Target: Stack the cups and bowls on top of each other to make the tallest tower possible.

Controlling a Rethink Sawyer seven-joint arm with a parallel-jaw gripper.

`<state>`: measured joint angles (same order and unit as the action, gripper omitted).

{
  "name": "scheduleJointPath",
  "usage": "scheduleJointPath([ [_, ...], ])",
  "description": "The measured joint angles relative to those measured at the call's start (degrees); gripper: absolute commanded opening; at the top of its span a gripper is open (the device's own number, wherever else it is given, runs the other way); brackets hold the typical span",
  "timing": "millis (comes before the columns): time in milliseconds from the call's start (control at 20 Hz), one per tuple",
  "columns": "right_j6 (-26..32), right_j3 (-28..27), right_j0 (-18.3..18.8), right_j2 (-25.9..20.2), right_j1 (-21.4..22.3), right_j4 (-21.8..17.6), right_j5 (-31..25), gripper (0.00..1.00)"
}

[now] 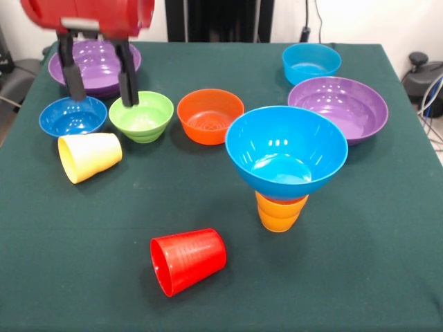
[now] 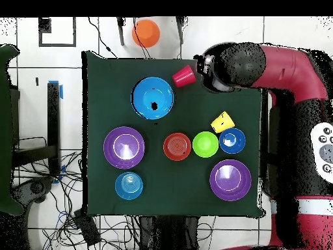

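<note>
Blue, the large bowl is balanced upright on the orange cup as the tower, towards the worktop's near edge. The gripper is held open and empty high above the near edge, beside the red cup. The yellow cup and red cup are seen lying toppled.

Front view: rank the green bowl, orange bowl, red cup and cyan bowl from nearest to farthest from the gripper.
1. Red cup, on its side at the front.
2. Green bowl, well behind the red cup.
3. Orange bowl, beside the green one.
4. Cyan bowl, opposite back corner.
</note>
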<state>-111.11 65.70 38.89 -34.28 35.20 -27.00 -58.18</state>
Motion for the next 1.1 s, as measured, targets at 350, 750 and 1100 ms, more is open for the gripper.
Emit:
scheduleJointPath([
  [350, 0.0, -1.66, 0.11, 0.0, -5.1, -2.28, 0.06, 1.0],
  [750, 0.0, -3.85, 0.12, 0.01, -11.27, -5.15, 1.23, 1.0],
  [1100, 0.0, -1.42, 0.22, 0.13, -11.04, -6.81, 4.9, 1.0],
])
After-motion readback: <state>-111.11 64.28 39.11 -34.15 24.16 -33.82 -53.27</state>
